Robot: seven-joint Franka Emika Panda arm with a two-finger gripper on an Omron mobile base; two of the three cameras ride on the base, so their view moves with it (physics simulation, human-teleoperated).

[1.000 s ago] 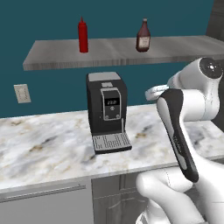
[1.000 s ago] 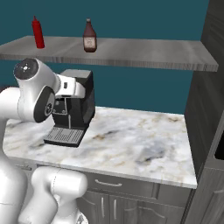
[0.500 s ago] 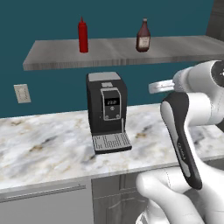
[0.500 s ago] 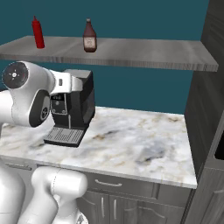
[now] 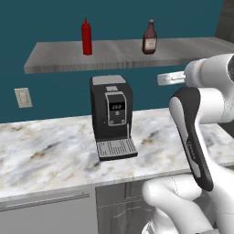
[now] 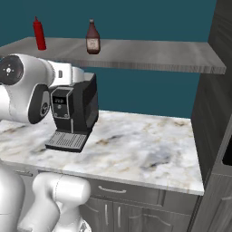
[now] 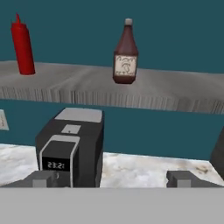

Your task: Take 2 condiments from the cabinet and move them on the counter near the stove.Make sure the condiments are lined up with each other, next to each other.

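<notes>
On the grey wood cabinet shelf (image 5: 119, 52) (image 6: 149, 52) (image 7: 78, 87) stand both condiments. The slim red squeeze bottle (image 5: 86, 37) (image 6: 39, 34) (image 7: 22, 46) is at the left, and the squat brown bottle (image 5: 149, 38) (image 6: 93, 38) (image 7: 126, 54) is to its right. My gripper (image 5: 162, 79) (image 7: 113, 179) hangs below shelf height, short of the brown bottle and facing it. It is open, its fingertips (image 7: 43, 179) wide apart with nothing between them. The stove and its counter are out of view.
A black coffee machine (image 5: 112, 116) (image 6: 74, 111) (image 7: 72, 148) stands on the long marble counter (image 5: 45, 151) (image 6: 145, 140), under the shelf and just below my hand. A tall dark cabinet (image 6: 213, 113) closes off the right side. A wall outlet (image 5: 21, 97) sits at the left.
The hand has risen towards the shelf edge and the arm's upper links have swung with it. The bottles have not moved, and the gripper stays open.
</notes>
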